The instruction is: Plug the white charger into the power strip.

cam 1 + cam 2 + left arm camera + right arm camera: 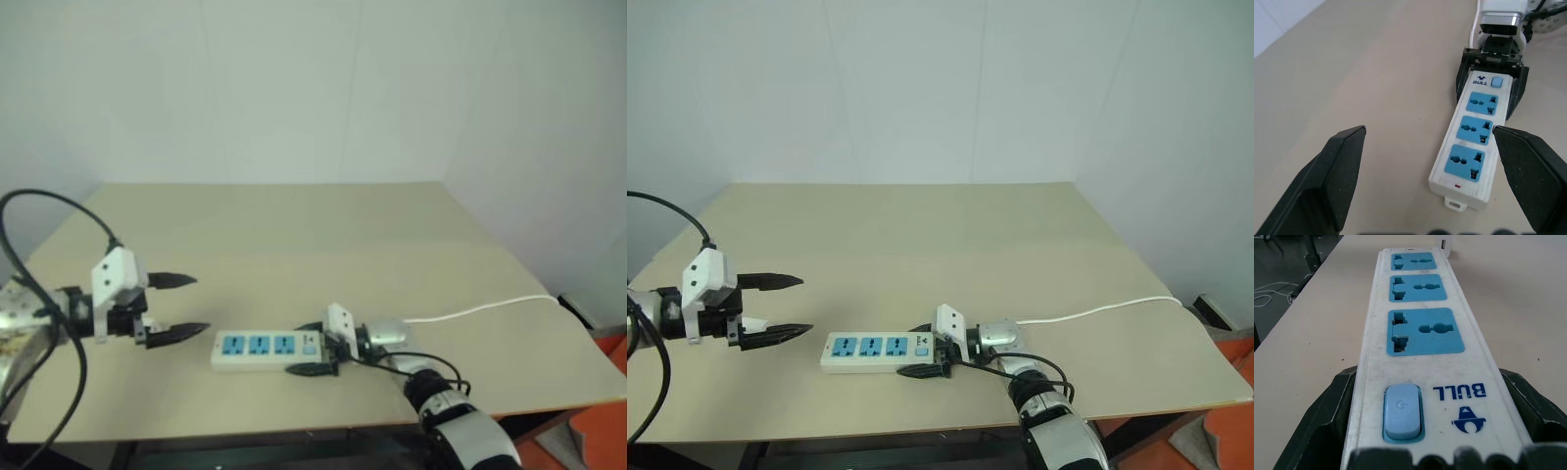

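Beige tabletop [294, 235] around the long flat white power strip [266, 349] is bare except for the white charger beyond the strip's left end; the strip's thin white cable [480, 310] trails off to the right edge. All three blue sockets are unoccupied, blue switch at the right end. Right gripper [318, 349] clamps that switch end between both black fingers; left gripper [179, 307] hovers just left of the strip, fingers spread wide, holding nothing.

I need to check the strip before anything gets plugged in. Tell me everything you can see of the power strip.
The power strip is a long, flat white bar, plastic by its look, lying flat near the table's front edge. It has three blue socket faces, all empty, a pale blue switch and a "BULL" logo at one end, and a thin white cable trailing to the table's right edge. The right gripper's black fingers clasp its switch end from both sides.
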Robot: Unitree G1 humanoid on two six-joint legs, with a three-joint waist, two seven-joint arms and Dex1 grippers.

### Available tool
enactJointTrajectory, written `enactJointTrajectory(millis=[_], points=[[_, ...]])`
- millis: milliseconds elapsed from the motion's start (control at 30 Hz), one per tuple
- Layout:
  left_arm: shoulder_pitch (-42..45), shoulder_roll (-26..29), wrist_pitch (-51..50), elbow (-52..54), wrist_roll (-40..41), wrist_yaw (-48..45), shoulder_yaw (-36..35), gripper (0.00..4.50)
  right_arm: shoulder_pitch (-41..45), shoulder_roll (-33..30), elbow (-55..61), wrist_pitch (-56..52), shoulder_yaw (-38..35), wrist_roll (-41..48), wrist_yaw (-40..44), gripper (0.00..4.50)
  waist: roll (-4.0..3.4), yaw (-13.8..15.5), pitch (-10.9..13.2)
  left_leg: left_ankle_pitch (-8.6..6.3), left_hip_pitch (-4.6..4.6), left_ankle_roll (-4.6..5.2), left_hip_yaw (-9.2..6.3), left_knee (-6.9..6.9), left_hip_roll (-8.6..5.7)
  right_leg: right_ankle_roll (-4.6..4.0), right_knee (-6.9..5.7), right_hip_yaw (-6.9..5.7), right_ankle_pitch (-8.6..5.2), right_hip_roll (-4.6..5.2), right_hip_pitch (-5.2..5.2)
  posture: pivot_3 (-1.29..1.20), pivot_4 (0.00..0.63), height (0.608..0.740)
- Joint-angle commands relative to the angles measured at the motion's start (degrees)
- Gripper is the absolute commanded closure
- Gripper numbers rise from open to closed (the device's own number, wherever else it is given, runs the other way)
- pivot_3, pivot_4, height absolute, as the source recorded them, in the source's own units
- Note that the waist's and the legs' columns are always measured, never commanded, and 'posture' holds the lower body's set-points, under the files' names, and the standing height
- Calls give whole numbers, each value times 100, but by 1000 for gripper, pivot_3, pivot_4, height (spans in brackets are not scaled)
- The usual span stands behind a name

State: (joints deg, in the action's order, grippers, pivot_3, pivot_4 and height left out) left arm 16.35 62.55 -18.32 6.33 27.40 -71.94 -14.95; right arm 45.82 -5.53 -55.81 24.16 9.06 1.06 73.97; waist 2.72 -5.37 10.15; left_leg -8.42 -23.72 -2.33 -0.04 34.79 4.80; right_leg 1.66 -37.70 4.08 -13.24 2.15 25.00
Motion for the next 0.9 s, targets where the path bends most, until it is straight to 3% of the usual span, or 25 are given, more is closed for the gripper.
enactJointTrajectory(millis=[33, 133, 233, 500, 700, 900], points=[[655, 773, 962, -911, -1024, -734, 701, 0, -10, 94, -222, 85, 132, -106, -100, 1066, 2, -37, -1, 0, 1, 0, 0, 2, 0, -1, -5, 0, -1, 0, 0, 0, 150, 740], [1574, 1057, 1801, -1871, -1766, -1371, 1455, 0, 36, 127, -271, 59, 141, -89, -88, 1066, 2, -41, -1, 0, 15, 0, 0, -3, 0, -13, -7, 3, -8, -3, -5, 0, 150, 740], [2824, 943, 2578, -2825, -2349, -1974, 2321, 0, 83, 159, -349, 33, 166, -108, -99, 1066, 8, -21, -5, 0, 19, 0, 0, -2, 0, -14, -11, 1, -9, -6, -8, 0, 150, 740], [5386, 305, 4776, -5127, -4042, -2056, 4583, 0, 133, 248, -423, -29, 186, -118, -141, 1066, 15, -45, -9, 1, 22, 1, -4, 3, 8, -8, -33, 10, -7, -25, -4, 0, 150, 740], [6038, -125, 5742, -6257, -4556, -2056, 5613, 0, 126, 246, -404, -125, 188, -111, -131, 1066, 15, -50, -9, 1, 20, 2, -5, 3, 21, -9, -41, 18, -7, -41, 5, 0, 150, 740], [6092, -432, 6121, -6895, -4979, -2056, 5854, 0, 141, 233, -361, -196, 177, -96, -132, 1066, 15, -42, -9, 1, 20, 2, -5, 5, 21, -8, -43, 18, -7, -41, 5, 0, 150, 740]])
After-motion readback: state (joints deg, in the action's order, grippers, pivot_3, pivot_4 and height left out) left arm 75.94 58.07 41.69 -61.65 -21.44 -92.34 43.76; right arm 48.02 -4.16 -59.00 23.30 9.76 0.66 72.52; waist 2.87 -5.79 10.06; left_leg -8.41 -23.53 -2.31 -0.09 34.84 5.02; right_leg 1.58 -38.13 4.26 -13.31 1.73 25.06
